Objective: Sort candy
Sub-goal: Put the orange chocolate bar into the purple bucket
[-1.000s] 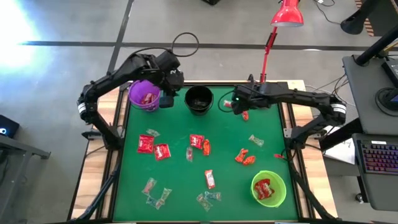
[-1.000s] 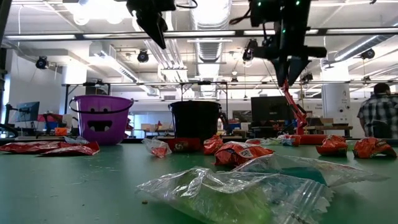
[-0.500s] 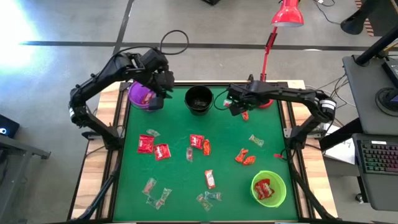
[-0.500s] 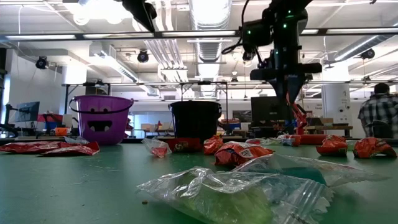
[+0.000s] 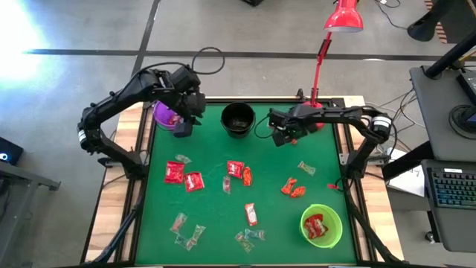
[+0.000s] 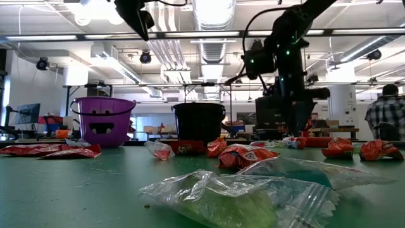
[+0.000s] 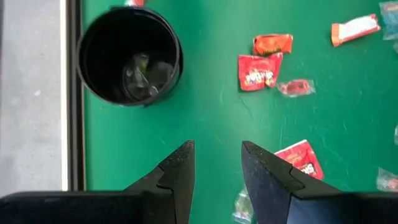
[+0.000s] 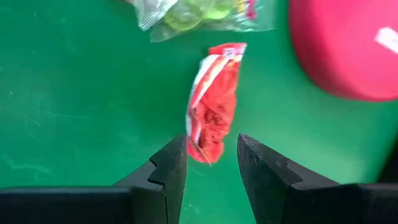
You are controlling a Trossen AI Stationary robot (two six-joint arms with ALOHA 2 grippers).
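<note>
**Both grippers parted and empty above the far end of the green mat**

Left gripper (image 7: 214, 171) poised high near the far left corner, beside the purple plastic bowl (image 5: 168, 115); fingers (image 7: 177, 174) spread, nothing between them. Below, in the left wrist view, the round black bowl (image 7: 130, 56) with a few clear wrappers inside.

Right gripper (image 8: 208, 165) lowered over the mat just right of the black bowl, near the round red lamp base (image 8: 348, 46). Fingers (image 8: 168, 168) released, standing either side of a crumpled shiny red wrapped sweet (image 8: 214, 109) lying flat on the green table mat (image 5: 216, 160); no contact to be made out. Just beyond it, a clear greenish wrapped sweet (image 8: 199, 12).

Remaining candy scattered across the mat: two red packets (image 5: 184, 176) left of centre, another red pair (image 5: 239, 172) at centre, one red packet (image 5: 251, 214) nearer the front, orange-red sweets (image 5: 292, 187) to the right, clear twisted wrappers (image 5: 187, 231) along the near edge. Lime green bowl (image 5: 321, 225) at the near right corner, red packets inside. Some red candy visible in the purple bowl too.
</note>
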